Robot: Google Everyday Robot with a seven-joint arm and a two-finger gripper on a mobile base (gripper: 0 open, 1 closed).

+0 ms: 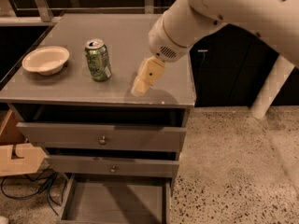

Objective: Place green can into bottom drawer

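Note:
The green can (98,60) stands upright on the left half of the grey cabinet top (126,31); its silver top and pull tab show. My gripper (144,80), cream-coloured on a white arm, hangs about a can's height above the cabinet top to the right of the can, about a can's width away and holding nothing. Pulled out at floor level below, the bottom drawer (114,202) shows a bare grey floor.
A cream bowl (46,59) sits left of the can. The two upper drawers (103,136) with small knobs stand slightly out. A cardboard box (14,155) and cables (32,188) lie at the lower left. A white post (268,92) stands at the right on speckled floor.

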